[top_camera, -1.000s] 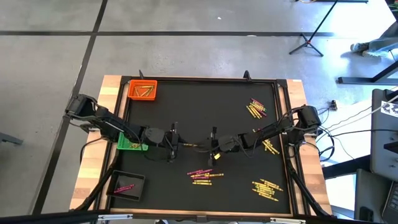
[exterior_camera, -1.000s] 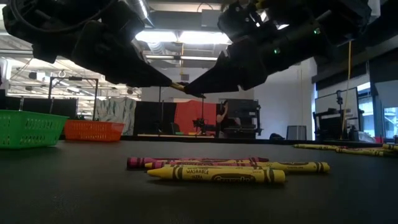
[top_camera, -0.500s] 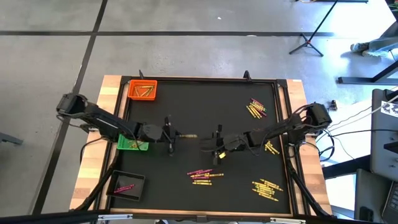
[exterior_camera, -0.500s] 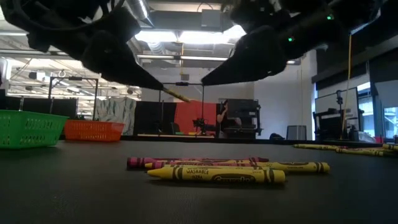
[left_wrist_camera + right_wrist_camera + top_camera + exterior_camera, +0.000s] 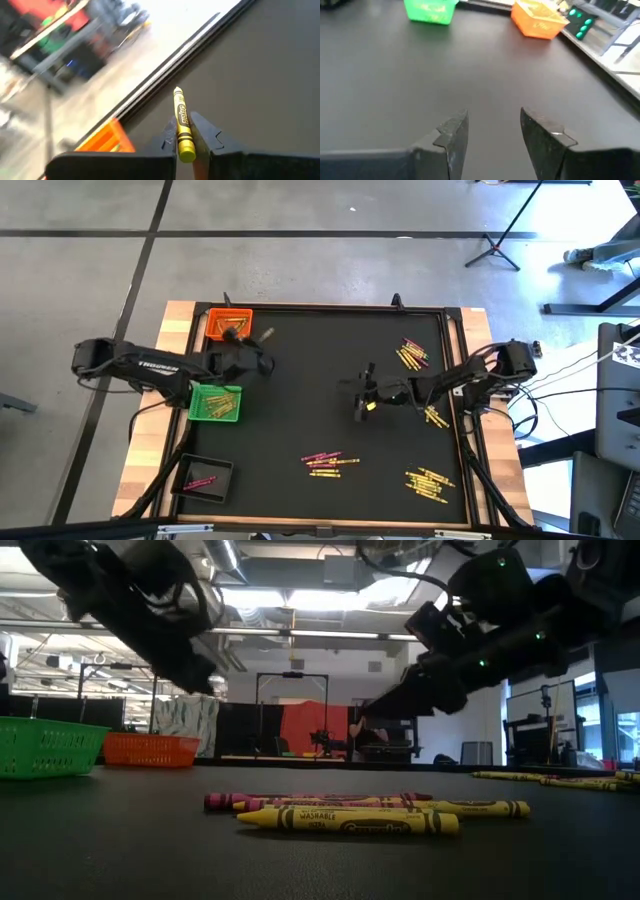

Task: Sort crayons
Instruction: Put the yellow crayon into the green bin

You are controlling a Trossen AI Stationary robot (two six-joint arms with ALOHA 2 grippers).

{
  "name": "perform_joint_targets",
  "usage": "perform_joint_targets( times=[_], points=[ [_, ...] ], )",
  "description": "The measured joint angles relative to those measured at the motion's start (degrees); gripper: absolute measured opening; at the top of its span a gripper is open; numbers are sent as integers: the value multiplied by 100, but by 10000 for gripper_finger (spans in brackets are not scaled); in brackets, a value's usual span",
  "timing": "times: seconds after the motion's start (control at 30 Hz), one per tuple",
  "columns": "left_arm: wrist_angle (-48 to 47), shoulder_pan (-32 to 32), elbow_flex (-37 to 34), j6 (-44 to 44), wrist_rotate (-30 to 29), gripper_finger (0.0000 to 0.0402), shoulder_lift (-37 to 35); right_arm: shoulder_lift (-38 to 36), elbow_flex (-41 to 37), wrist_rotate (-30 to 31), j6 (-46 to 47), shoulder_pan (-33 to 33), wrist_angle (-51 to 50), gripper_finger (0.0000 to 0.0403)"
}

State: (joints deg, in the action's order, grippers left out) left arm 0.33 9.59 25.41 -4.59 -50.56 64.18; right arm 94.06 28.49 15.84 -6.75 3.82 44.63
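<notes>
Crayons lie in little heaps on the black mat [image 5: 320, 370]: one heap near the front middle [image 5: 328, 462], one at the front right [image 5: 428, 483], and one at the far right [image 5: 413, 354]. A few more lie by the right arm. Some are already put away. The orange tray [image 5: 229, 325] has gold ones in it, the green tray [image 5: 214, 402] has some, and the black tray [image 5: 204, 479] has pink ones. So the job is partly done, with lots left, I think.

The left gripper [image 5: 187, 131] is pinched shut on a yellow crayon [image 5: 182, 125] and hangs right by the orange tray. I guess that crayon goes in a tray next.

The right gripper [image 5: 492, 131] is over the middle of the mat, with its fingers spread apart and nothing between them.

Each crayon is a thin round stick with a paper wrap (black writing on it) and a pointy tip. The mat looks smooth and flat. The green and orange trays are plastic, with holes in the sides like a basket.
</notes>
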Motion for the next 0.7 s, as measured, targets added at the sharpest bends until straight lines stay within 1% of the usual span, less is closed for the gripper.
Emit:
perform_joint_targets(
  times=[0.2,0.3,0.4,0.57,0.7],
  points=[
    [-660,1016,-2,-435,-103,8,3,61,-57,-5,-111,-255,-34,179],
    [-823,1398,-2,-462,-99,8,3,61,-56,-65,-113,-334,-24,179],
    [-1223,1729,-2,-787,23,7,3,61,-56,-145,-119,-359,-127,179],
    [-1831,2102,-2,-1178,236,7,3,66,-56,-146,-271,-357,-296,179],
    [-1777,2142,-2,-1179,359,9,3,66,-56,-146,-292,-357,-285,179]
  ],
)
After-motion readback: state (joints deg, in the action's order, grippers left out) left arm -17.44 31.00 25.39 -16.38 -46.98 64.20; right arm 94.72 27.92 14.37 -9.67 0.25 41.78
